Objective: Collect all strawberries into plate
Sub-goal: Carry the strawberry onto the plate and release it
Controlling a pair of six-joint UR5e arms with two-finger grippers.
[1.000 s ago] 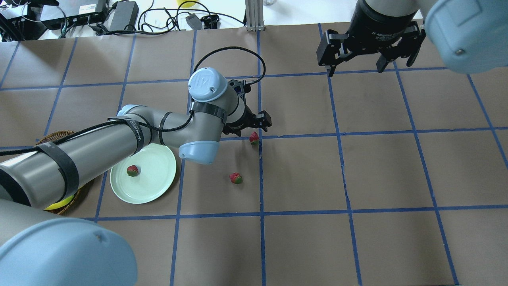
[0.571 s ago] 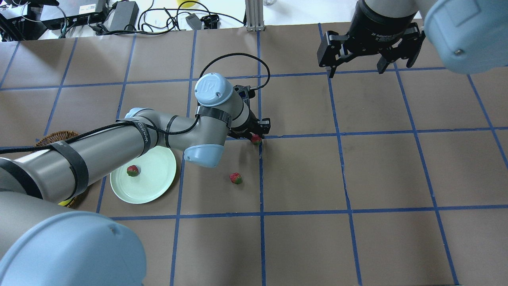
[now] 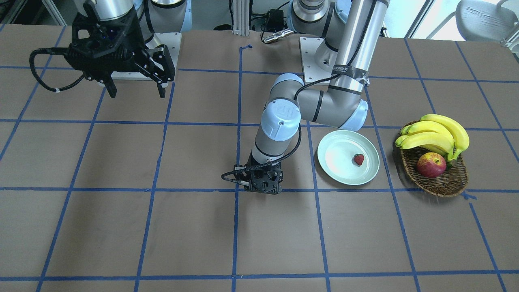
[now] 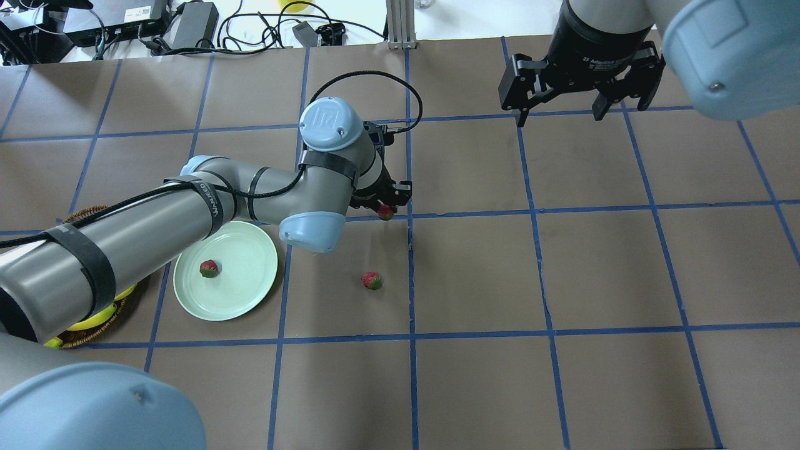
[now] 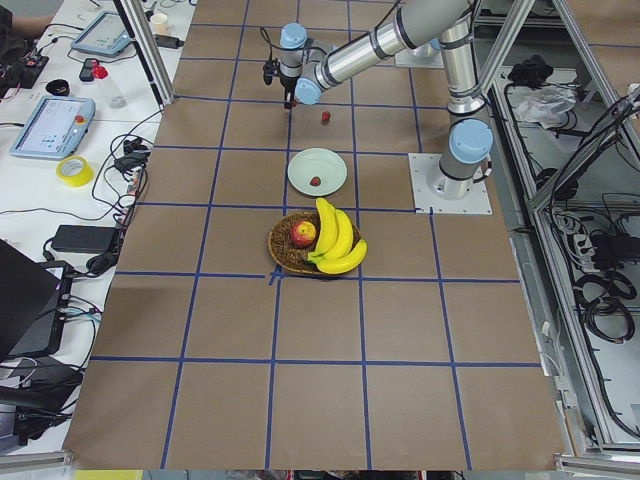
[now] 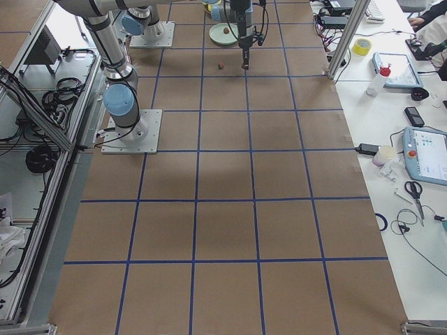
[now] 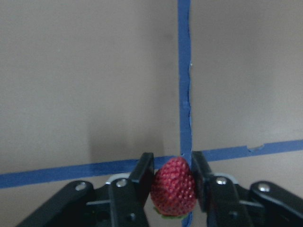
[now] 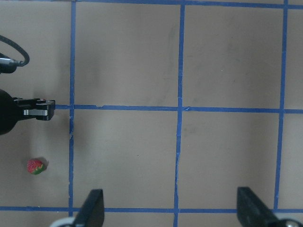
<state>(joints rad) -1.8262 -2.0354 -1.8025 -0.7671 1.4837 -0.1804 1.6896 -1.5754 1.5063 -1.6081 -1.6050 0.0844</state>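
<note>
Findings, taken left to right across the overhead view.

1. The plate (image 4: 247, 247) lies near the table's left end, just beside the basket (image 3: 444, 184). One strawberry (image 4: 209, 269) rests on it, left of centre. First of three collected.

2. The left gripper (image 4: 383, 209) is low over the table at a crossing of blue tape lines, right of the plate and well apart from it. Its fingers (image 7: 144, 176) are closed to a narrow gap on the second strawberry (image 7: 173, 187). In the wrist view the fruit sits squarely between the two pads, touching both, red body forward and green top downward. Whether it is clear of the table cannot be told.

3. The third strawberry (image 4: 371, 280) lies loose on the table, nearer the robot than the left gripper, off to the plate's side, untouched.

4. The right gripper (image 4: 559, 116) hangs high over the far right of the table, jaws spread wide, holding nothing.

Assessment: the step in hand is the pick of the second strawberry, and the grasp appears made. The next move calls for a straight lift, then a carry leftward to the plate, releasing clear of the fruit on it. Grip is small and round; slippage is possible.
</note>
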